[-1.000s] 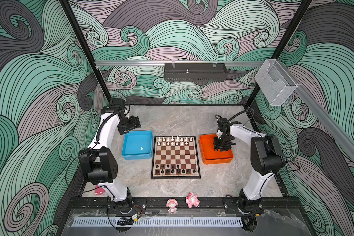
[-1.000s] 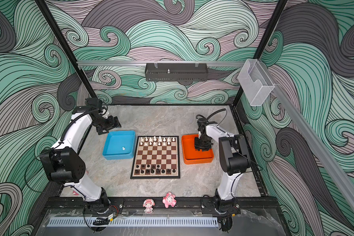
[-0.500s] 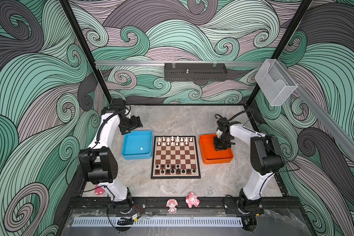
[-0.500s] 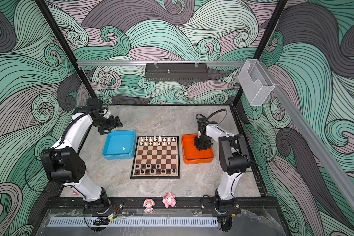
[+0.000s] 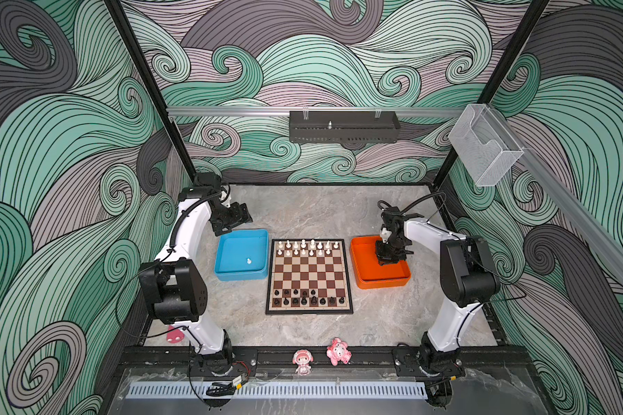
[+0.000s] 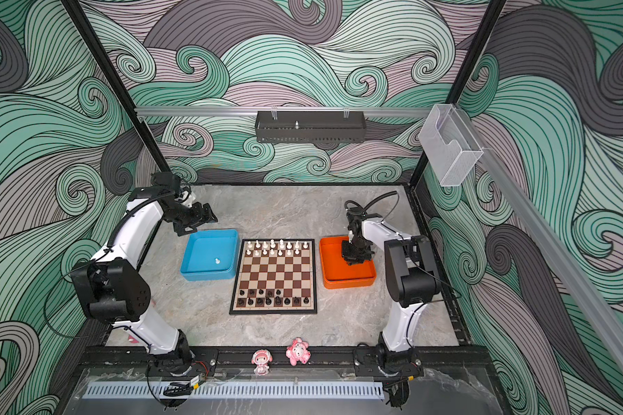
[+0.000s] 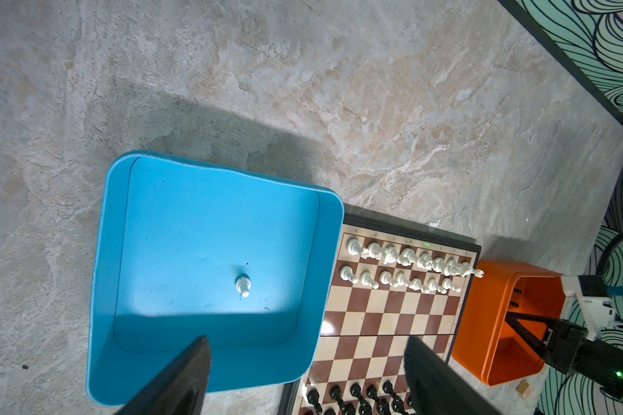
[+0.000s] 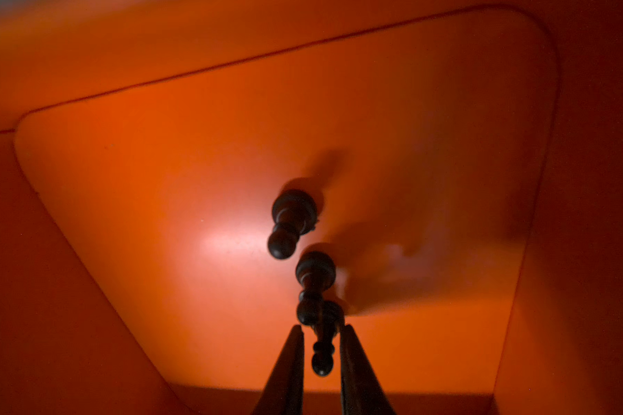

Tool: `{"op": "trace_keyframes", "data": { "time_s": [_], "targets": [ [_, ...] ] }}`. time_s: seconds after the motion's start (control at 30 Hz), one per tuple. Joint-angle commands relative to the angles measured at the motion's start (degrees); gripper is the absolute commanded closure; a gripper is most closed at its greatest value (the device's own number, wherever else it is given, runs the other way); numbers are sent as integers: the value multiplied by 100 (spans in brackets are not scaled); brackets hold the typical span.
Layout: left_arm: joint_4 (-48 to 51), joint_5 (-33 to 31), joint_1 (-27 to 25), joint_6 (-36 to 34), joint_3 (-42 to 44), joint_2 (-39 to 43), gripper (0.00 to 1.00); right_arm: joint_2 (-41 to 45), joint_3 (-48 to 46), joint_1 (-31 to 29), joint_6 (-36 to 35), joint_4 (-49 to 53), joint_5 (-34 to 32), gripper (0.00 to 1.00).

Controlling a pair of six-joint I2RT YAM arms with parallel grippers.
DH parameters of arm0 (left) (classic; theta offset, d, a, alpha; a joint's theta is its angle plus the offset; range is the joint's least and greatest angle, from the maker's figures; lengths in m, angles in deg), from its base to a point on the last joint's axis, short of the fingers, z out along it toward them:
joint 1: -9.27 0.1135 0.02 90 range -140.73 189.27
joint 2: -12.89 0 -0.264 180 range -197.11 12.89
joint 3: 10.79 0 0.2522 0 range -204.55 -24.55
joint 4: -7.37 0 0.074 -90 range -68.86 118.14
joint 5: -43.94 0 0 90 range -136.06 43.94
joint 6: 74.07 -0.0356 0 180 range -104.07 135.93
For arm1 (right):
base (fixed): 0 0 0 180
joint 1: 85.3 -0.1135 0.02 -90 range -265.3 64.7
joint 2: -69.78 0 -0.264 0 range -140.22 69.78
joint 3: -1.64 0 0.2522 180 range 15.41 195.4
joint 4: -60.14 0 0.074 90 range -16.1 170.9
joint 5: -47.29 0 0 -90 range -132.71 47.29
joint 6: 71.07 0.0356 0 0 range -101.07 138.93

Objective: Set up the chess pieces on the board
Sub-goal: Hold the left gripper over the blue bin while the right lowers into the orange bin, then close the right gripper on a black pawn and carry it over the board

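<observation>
Pick step: right gripper nearly closed, still closing around black piece inside orange tray, right of board. Left gripper wide open, empty, left of board. Next: lift straight, place in black rows.

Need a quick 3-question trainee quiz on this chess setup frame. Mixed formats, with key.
1. Multiple choice: where is the right gripper? A) in the blue tray B) in the orange tray C) over the board
2. True or false: the left gripper is holding something.
3. Fill in: the blue tray holds ___ white piece.
Key: 1 B, jaws closing around a black piece; 2 false, it hangs open and empty; 3 one.
</observation>
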Motion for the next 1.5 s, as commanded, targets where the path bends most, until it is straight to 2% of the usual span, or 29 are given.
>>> {"op": "trace_keyframes", "data": {
  "time_s": [0.0,0.4,0.7,0.87,1.0,1.17,1.47],
  "targets": [
    [-6,111,14,24,-88,-67,13,-113,123,29,-60,-8,-104,79],
    [-15,146,6,41,-141,-112,13,-31,124,25,-95,-32,-110,86],
    [-29,154,8,34,-107,-100,13,427,82,-47,-104,188,-175,88],
    [-55,139,8,32,-44,-64,13,785,77,-275,-104,439,-234,88],
    [-62,142,8,34,0,-57,13,1120,92,-658,-32,633,-231,88],
    [-71,172,8,36,-3,-92,13,1351,89,-1547,241,795,-202,88],
    [-26,173,8,-6,-25,-122,13,1220,-56,-2941,881,600,-71,87]
  ]
}}
